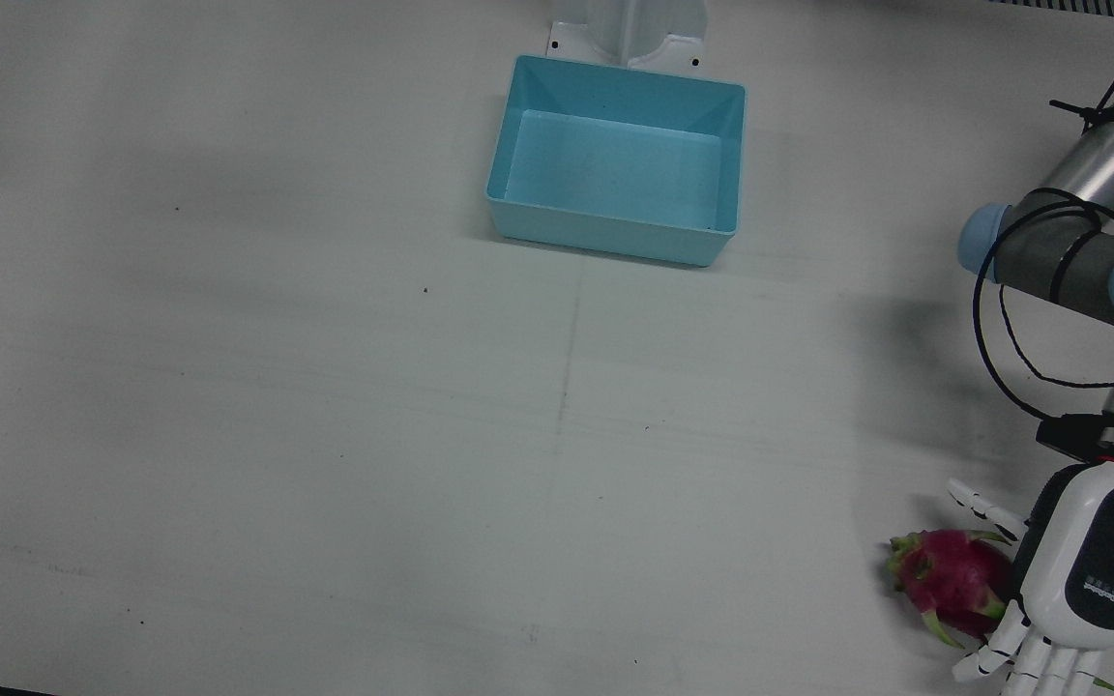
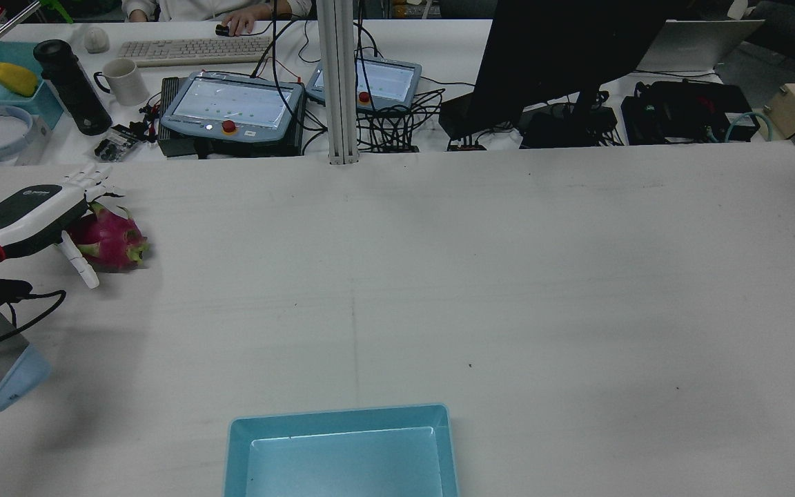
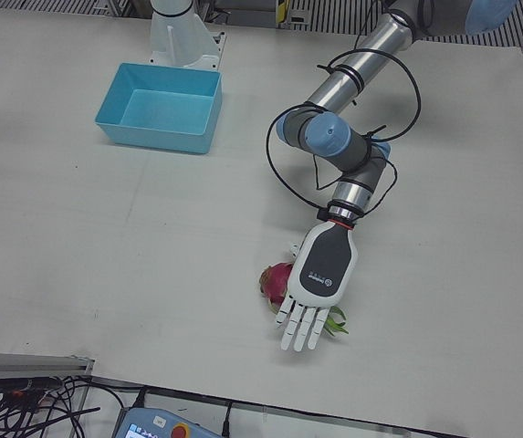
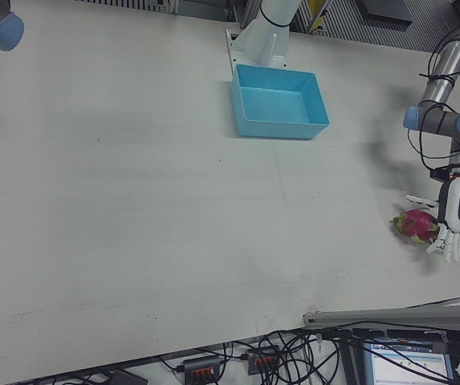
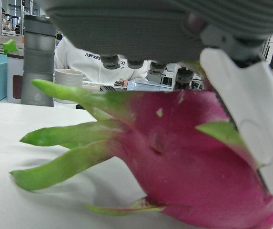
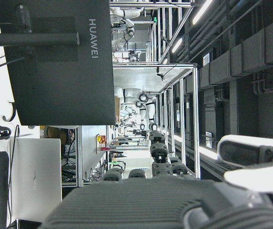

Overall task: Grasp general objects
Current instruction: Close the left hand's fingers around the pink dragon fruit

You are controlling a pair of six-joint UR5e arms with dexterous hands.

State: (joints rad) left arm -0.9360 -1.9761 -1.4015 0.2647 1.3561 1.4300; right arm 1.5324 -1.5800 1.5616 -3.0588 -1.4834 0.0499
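A pink dragon fruit [image 1: 949, 575] with green scales lies on the white table near the operators' edge, on the robot's left side. My left hand [image 1: 1094, 570] lies flat just over it, fingers stretched out and apart past the fruit, thumb spread to the side, holding nothing. The fruit pokes out from under the palm in the rear view [image 2: 111, 241] and the left-front view [image 3: 275, 281]. In the left hand view the fruit [image 5: 184, 157] fills the frame under the palm [image 5: 126, 24]. My right hand [image 6: 155, 205] shows only in its own view, raised, fingers extended, empty.
A light blue bin [image 1: 605, 232] stands empty at the robot's side of the table, in the middle; it also shows in the rear view [image 2: 339, 416]. Past the table's far edge are a desk with teach pendants [image 2: 232, 103], cables and a monitor.
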